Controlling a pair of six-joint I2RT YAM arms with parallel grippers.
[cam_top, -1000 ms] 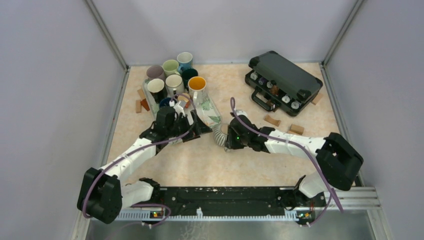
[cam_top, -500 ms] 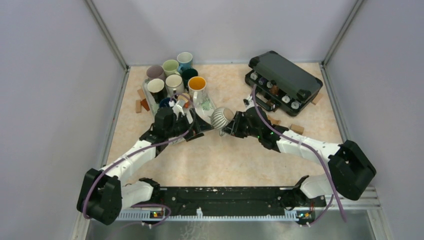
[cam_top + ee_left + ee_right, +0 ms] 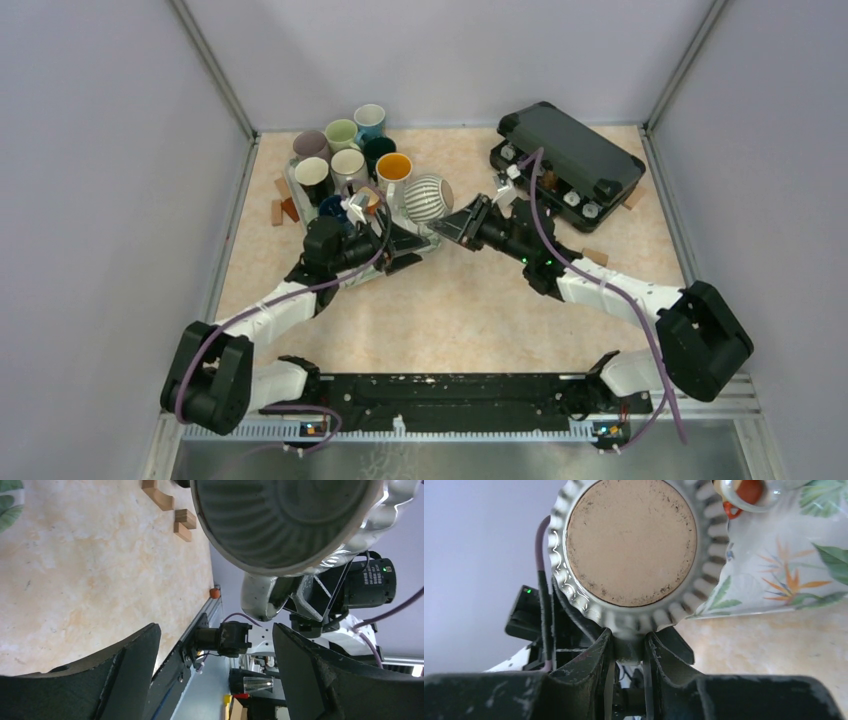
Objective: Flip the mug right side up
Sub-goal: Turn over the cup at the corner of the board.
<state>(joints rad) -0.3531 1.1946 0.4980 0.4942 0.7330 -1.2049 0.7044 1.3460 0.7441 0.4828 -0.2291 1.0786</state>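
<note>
**Top view.** The ribbed mug is held off the worktop and lies on its side. Its tan base faces 3 o'clock and its mouth faces 9 o'clock. The right pincer grips it from about 4 o'clock. The left pincer sits at roughly 7 o'clock of the mug, near it but apart from it. A cluster of mugs stands at 10 o'clock of the held mug. A black case lies at 2 o'clock on the worktop.

**Left wrist view.** The mug's dark, fluted inside fills the 12 to 1 o'clock part of the view, with the mouth turned toward this camera. The left pincer has its two fingers spread wide apart with nothing between them. Wooden blocks lie on the worktop at 11 o'clock. A small orange bead rests at the worktop's edge near the centre.

**Right wrist view.** The mug's round unglazed base faces the camera at 12 o'clock, ringed by scalloped ribs. The right pincer is pressed together on a grey part of the mug at its 6 o'clock side. Whether that part is the handle cannot be told. A floral tray lies at 3 o'clock behind the mug. A small orange-rimmed cup is on the tray at 1 o'clock.
</note>
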